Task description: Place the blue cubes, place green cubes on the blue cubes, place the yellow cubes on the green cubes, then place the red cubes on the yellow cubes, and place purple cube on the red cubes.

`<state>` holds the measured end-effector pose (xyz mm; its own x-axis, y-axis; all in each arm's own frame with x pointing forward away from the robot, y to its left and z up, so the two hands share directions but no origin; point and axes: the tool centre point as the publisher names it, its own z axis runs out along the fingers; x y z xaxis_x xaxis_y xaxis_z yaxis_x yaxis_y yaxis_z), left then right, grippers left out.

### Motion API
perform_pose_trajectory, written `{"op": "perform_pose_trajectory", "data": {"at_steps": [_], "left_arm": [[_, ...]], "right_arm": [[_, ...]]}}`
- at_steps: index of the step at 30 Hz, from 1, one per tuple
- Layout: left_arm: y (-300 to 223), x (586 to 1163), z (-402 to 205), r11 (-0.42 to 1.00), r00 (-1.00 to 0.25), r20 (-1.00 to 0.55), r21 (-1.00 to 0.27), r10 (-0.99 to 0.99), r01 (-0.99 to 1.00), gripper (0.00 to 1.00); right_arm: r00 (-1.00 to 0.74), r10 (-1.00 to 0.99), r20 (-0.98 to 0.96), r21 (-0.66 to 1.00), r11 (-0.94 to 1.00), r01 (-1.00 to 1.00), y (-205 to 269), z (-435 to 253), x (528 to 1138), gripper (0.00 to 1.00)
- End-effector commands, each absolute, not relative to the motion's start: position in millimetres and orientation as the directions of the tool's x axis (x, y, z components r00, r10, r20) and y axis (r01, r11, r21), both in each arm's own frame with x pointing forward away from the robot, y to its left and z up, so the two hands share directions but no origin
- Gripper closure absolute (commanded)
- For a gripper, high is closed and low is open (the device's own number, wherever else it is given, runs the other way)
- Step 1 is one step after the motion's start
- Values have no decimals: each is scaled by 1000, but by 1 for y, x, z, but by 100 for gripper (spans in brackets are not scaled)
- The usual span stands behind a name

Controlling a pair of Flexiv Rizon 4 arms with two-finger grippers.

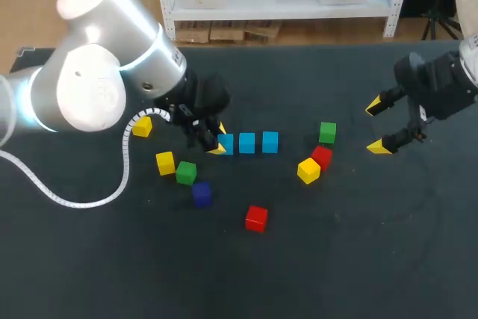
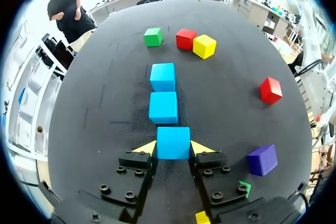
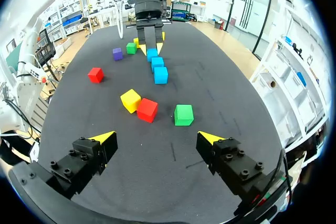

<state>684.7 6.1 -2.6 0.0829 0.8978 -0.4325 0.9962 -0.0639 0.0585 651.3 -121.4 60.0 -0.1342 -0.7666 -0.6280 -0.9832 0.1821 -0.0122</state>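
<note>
Left arm (image 1: 97, 80) sweeps in with its silver elbow high over the table (image 1: 336, 259) and its wrist bent down. The left gripper (image 2: 173, 148) sits low on the surface, yellow tips pressed to both sides of the near blue cube (image 2: 173, 141). It's clamped! Straight ahead of the fingers run the middle blue cube (image 2: 163, 107) and far blue cube (image 2: 163, 76), all three in one line. Beyond that row sit a green cube (image 2: 153, 36), a red cube (image 2: 186, 39) and a yellow cube (image 2: 204, 46), the last two touching. A purple cube (image 2: 262, 159) lies just beside the gripper, and a lone red cube (image 2: 271, 89) sits further out on that side. Over on the other side, the right gripper (image 3: 156, 139) hangs well apart from everything, fingers spread wide and holding nothing.
</note>
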Motion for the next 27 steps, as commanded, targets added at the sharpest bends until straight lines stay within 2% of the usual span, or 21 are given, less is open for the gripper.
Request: {"op": "perform_pose_trajectory", "data": {"at_steps": [1,27], "left_arm": [[5,687,-3,-65,81,-431,52,899,997,100],[8,691,-8,-50,64,-422,43,904,998,100]], "right_arm": [[-133,-765,-630,-12,181,-983,-121,59,652,0],[-133,-765,-630,-12,181,-983,-121,59,652,0]]}}
